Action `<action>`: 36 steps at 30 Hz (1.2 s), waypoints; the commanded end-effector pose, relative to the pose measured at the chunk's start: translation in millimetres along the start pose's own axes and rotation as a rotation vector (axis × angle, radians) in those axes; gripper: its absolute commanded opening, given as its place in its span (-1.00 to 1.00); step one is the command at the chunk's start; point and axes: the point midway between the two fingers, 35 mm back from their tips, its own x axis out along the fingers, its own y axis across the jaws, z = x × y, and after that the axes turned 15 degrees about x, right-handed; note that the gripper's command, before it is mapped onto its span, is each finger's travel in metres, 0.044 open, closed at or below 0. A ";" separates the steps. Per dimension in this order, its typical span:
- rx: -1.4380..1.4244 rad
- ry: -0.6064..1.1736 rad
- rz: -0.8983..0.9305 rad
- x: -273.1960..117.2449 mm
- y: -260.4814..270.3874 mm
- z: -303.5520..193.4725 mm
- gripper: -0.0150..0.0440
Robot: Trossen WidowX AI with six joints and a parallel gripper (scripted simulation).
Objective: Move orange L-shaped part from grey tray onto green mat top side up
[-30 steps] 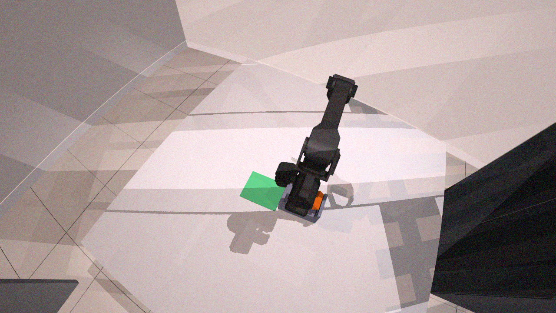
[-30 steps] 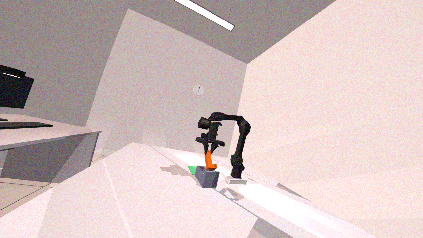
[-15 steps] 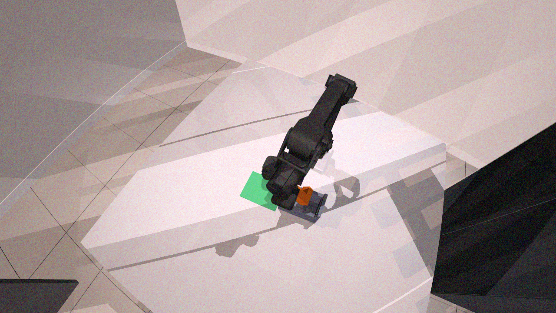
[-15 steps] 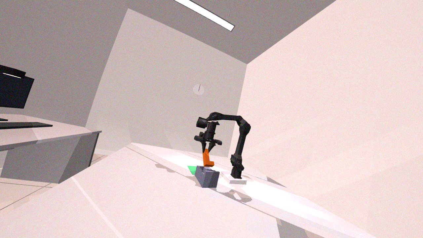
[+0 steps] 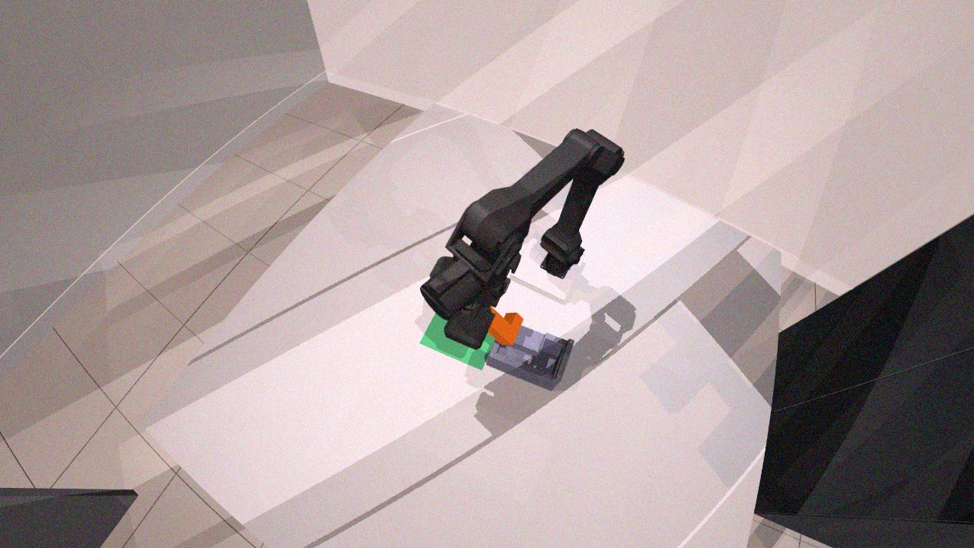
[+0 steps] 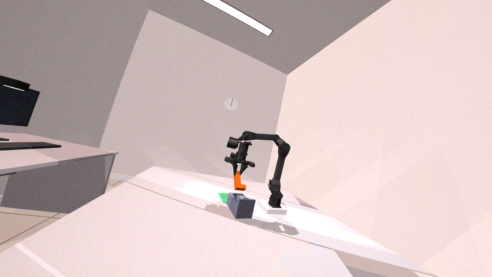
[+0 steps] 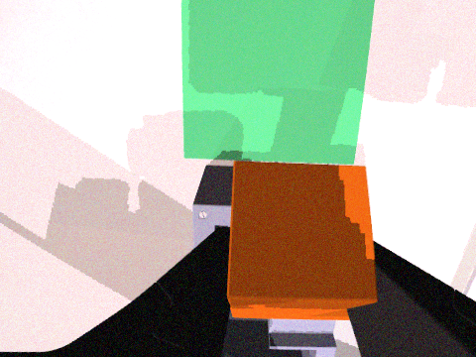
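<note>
The orange L-shaped part (image 5: 506, 328) (image 6: 237, 181) (image 7: 299, 233) hangs in the air, its long bar steeply upright and its L-shaped end lowest. My gripper (image 6: 238, 173) is shut on the bar's upper end. In the wrist view the part fills the space between the dark fingers. The grey tray (image 5: 520, 374) (image 6: 244, 209) (image 7: 212, 238) stands below the part, its pocket empty. The green mat (image 5: 452, 355) (image 6: 223, 197) (image 7: 278, 50) lies flat against the tray's far side in the wrist view. In the top view the gripper's fingers are hidden behind the arm, which covers part of the mat.
The arm's white base plate (image 6: 276, 211) stands on the table right of the tray in the exterior view. The tray has a raised dark end wall (image 5: 564, 361) in the top view. A separate desk (image 6: 58, 165) with a monitor is at the left of the exterior view.
</note>
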 end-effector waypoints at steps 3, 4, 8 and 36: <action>-0.006 0.004 -0.005 1.9 5.7 23.3 -0.49; -0.006 0.003 -0.005 1.9 6.4 27.4 -0.49; -0.006 0.002 -0.005 1.9 9.3 43.3 -0.49; -0.006 -0.001 -0.004 29.6 14.1 67.9 -0.49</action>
